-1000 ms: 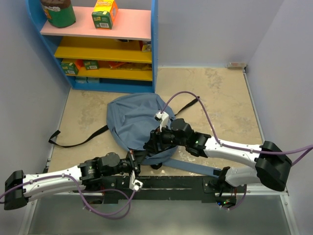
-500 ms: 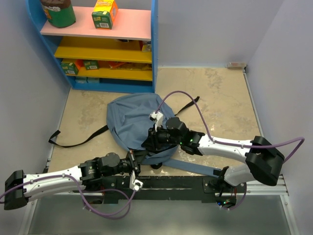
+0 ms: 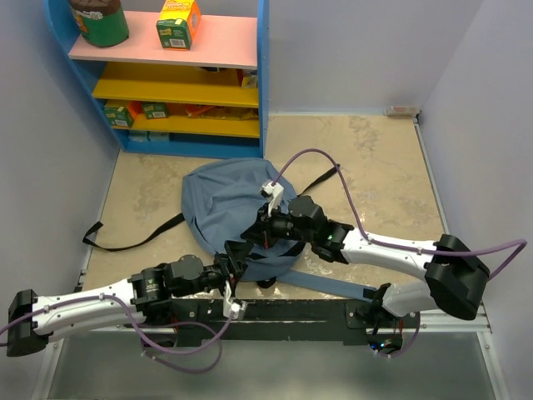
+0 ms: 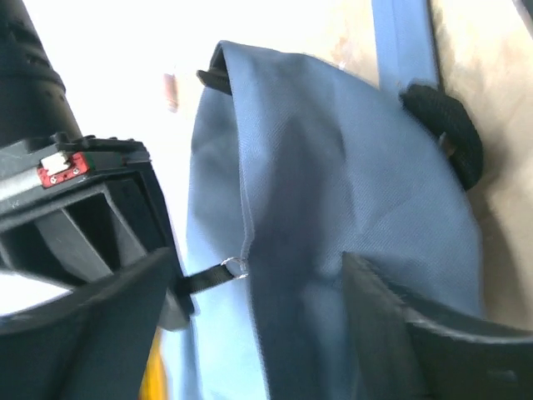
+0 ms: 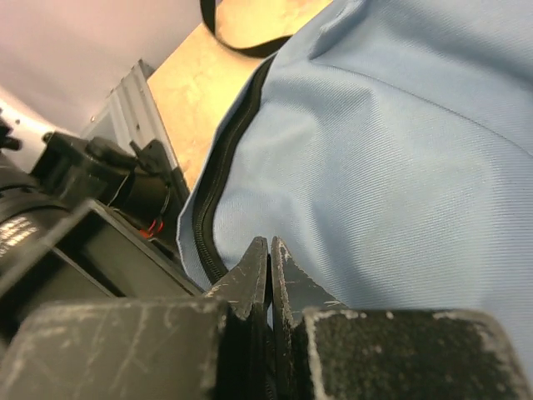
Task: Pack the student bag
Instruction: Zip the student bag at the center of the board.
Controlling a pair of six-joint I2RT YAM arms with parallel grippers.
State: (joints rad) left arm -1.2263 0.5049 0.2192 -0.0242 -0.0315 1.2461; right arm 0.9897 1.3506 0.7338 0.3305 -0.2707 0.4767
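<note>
Grey-blue student bag (image 3: 218,207), left gripper (image 3: 236,253) advanced, open

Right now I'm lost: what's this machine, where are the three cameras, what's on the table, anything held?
Two robot arms are bolted at the near edge of a table, each ending in a two-finger gripper. The wide picture comes from a fixed camera above and behind them; the other two come from a camera on each wrist. A grey-blue backpack lies on the table, a coloured shelf behind it. The left gripper is open, with the backpack's fabric and a zipper pull showing between its fingers. The right gripper is shut, tips against the fabric beside the zipper; whether it pinches anything I cannot tell.
</note>
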